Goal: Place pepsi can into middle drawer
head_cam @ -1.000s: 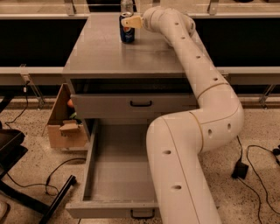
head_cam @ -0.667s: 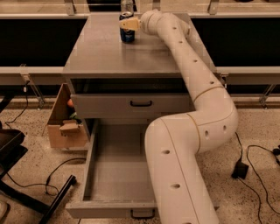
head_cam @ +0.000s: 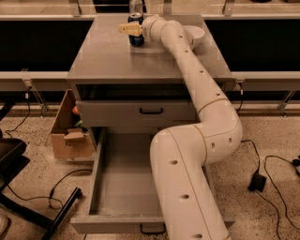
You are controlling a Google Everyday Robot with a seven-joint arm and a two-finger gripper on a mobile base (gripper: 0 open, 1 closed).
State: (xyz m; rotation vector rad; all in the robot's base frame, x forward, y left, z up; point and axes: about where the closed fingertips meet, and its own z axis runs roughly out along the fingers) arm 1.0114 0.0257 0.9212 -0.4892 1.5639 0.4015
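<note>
The pepsi can [head_cam: 137, 37], dark blue with a silver top, stands upright at the back of the grey cabinet top [head_cam: 108, 56]. My gripper [head_cam: 129, 29] is at the can, reaching in from the right, and its tan tip crosses the can's upper front. The can rests on the surface. The middle drawer [head_cam: 123, 180] is pulled far out below, its long flat tray empty, with the front panel near the bottom edge of the view. My white arm passes over its right side and hides that part.
A closed grey drawer with a black handle [head_cam: 151, 111] sits above the open one. A white bowl [head_cam: 197, 33] and a clear bottle [head_cam: 136, 5] stand near the can. A cardboard box [head_cam: 70, 133] and a black chair base [head_cam: 42, 211] are at the left; cables [head_cam: 269, 173] at the right.
My gripper and forearm have shifted slightly left at the can. The can has stayed where it was and the drawer has stayed open.
</note>
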